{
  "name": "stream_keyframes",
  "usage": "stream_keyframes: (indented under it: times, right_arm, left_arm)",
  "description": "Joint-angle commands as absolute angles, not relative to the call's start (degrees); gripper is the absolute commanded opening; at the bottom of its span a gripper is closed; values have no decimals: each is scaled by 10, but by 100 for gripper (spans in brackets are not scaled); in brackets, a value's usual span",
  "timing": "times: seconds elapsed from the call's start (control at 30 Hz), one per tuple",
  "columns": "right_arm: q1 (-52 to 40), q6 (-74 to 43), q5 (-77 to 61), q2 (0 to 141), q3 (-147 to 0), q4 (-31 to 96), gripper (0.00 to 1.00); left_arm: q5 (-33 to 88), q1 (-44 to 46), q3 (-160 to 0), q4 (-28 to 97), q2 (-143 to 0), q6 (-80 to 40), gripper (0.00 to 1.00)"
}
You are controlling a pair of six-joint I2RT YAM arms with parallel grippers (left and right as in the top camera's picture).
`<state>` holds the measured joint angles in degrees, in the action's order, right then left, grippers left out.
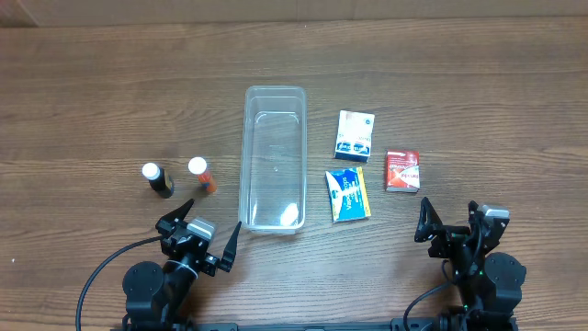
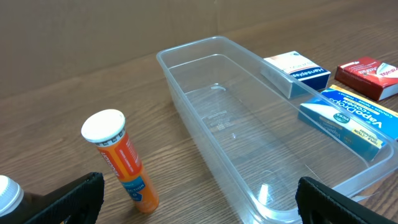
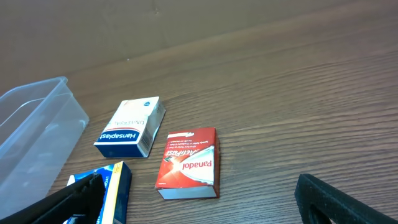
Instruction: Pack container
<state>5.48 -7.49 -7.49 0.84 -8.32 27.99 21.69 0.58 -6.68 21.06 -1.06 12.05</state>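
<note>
The clear plastic container (image 1: 273,158) lies empty at the table's middle, long axis front to back; it also shows in the left wrist view (image 2: 249,118) and at the left edge of the right wrist view (image 3: 31,134). Right of it lie a white-and-blue Hansaplast box (image 1: 354,135), a blue-and-yellow box (image 1: 348,194) and a red Panadol box (image 1: 402,171). Left of it stand an orange tube (image 1: 201,175) and a dark bottle (image 1: 157,180), both white-capped. My left gripper (image 1: 198,241) is open and empty near the front edge. My right gripper (image 1: 453,224) is open and empty, in front of the red box.
Bare wooden table lies behind and to both sides of the objects. Black cables run from both grippers to the front edge.
</note>
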Motion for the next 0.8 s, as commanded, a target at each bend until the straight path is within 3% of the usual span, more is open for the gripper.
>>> stream_keyframes:
  times: [0.0, 0.33, 0.53, 0.6, 0.77]
  right_arm:
    - [50, -75, -76, 2, -79, 270, 100]
    - [50, -77, -123, 2, -79, 237, 100]
    - [50, -183, -228, 15, -122, 142, 100]
    - [50, -182, -225, 54, -176, 163, 100]
    - [50, -146, -211, 328, -442, 389, 100]
  left_arm:
    - [221, 0, -63, 208, -7, 127, 100]
    - [221, 0, -63, 208, -7, 127, 100]
    - [221, 0, -63, 208, -7, 127, 100]
    - [221, 0, -63, 208, -7, 127, 100]
    - [221, 0, -63, 208, -7, 127, 100]
